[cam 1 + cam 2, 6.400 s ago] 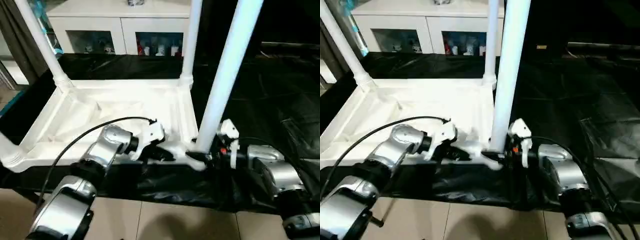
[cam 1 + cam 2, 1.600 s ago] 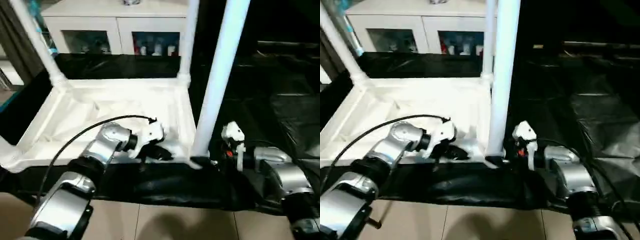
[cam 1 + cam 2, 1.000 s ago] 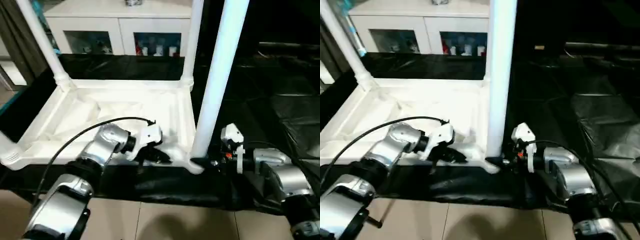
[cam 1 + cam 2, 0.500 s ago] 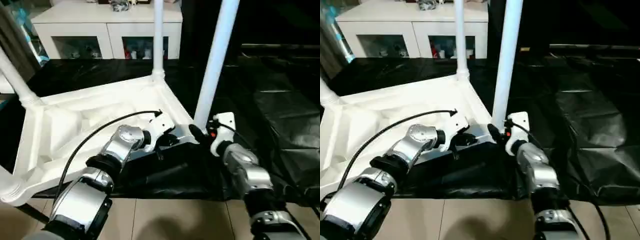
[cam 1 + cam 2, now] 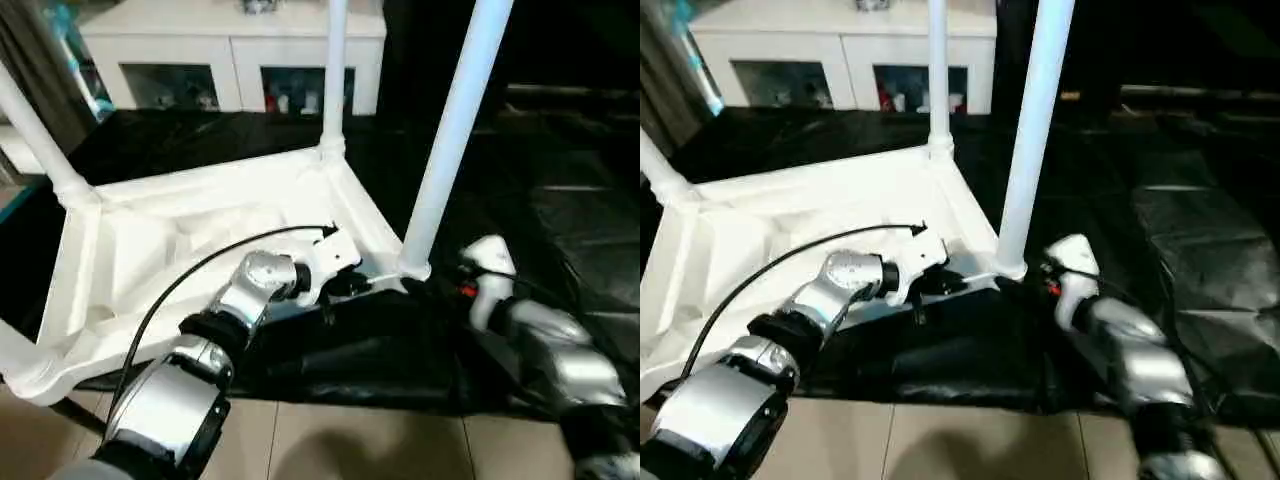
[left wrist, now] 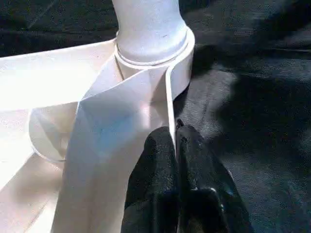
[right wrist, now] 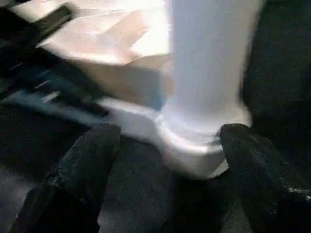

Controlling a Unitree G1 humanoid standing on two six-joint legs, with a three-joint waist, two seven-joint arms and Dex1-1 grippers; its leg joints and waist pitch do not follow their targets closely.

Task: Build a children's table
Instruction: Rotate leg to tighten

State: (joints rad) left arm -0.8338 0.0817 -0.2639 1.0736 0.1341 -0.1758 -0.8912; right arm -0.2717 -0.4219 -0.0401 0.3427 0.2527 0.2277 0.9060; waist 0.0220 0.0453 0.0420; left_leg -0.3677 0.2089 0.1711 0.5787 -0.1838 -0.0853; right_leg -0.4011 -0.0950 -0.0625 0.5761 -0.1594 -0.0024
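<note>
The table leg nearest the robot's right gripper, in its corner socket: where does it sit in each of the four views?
Left eye view: nearest leg, right of centre, rising out of frame.
Right eye view: centre.
Left wrist view: its base in the corner socket, beyond the shut left gripper.
Right wrist view: between the spread fingers.
Shared landmark: that corner socket.

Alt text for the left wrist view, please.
The left gripper, its two black fingers shut, pinches the thin rim of the upturned children's table just below a corner socket with a white leg in it, over black sheeting.
</note>
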